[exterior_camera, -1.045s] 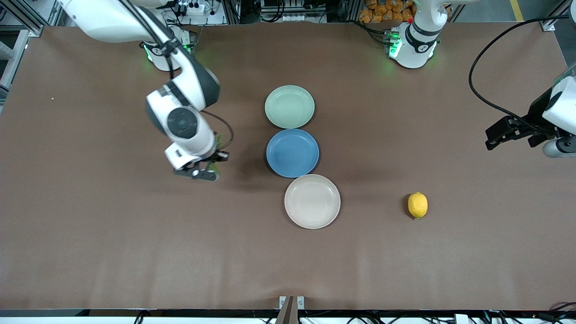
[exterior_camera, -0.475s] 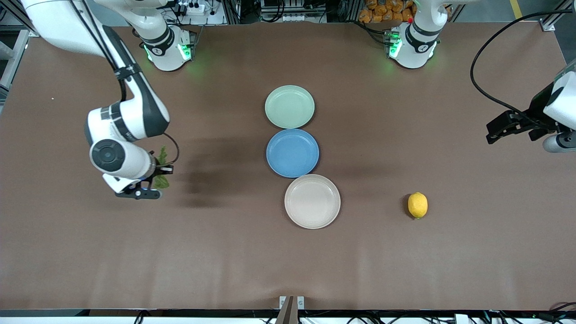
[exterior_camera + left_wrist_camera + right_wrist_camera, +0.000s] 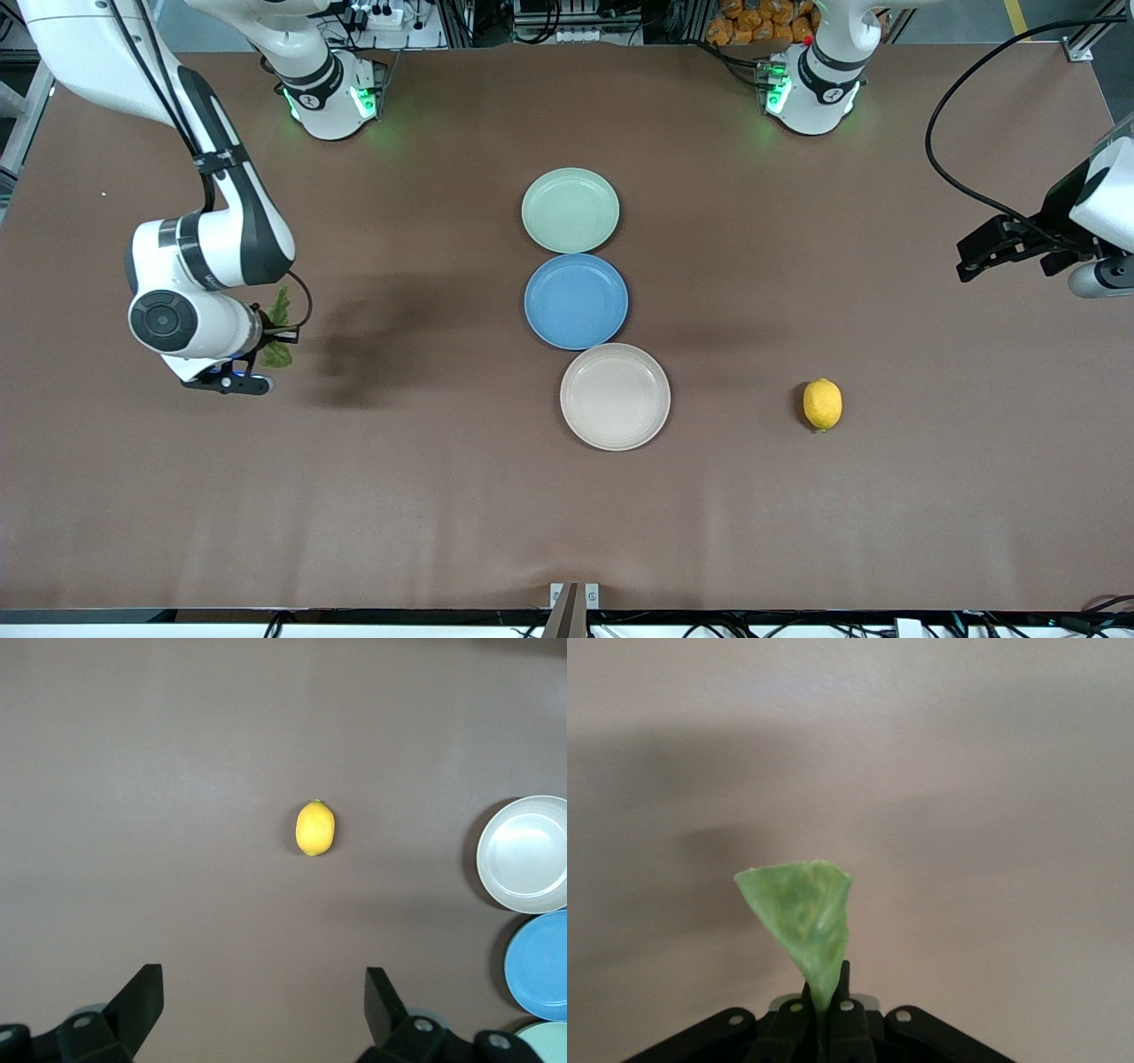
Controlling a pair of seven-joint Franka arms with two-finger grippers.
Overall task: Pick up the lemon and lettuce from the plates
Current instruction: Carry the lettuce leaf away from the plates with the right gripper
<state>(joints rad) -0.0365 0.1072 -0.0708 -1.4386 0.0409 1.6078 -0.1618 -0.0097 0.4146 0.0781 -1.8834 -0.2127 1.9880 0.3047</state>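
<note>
**Lettuce carried off toward the right arm's end; lemon already down**

Since a second earlier, the right arm had swung away from beside the blue plate toward its own end of the worktop, taking the leaf with it, while the left arm had barely stirred.

Taking the front view from left to right: the right tool hung over bare worktop well apart from the plates, its jaws shut on the lettuce. The right wrist view showed the leaf as a thin, crinkled, pale-to-mid green flap pinched at its stem end and standing up limp and slightly curled (soft enough to fold if pressed). Next came the row of three round shallow dishes, all bare: the mint green plate farthest from the front camera, the blue plate touching it or nearly so, and the cream plate nearest. They looked smooth and hard, with low raised rims. The lemon lay on the worktop toward the left arm's end, near the cream plate but clear of it: an oval, bright yellow, finely dimpled, with a small pointed tip. The left tool waited over the worktop's edge, jaws wide and empty.

By my reading both items were off their plates, so the step in hand was setting the lettuce down. That called for lowering the right tool and opening it gently so the light leaf dropped free rather than clinging.
</note>
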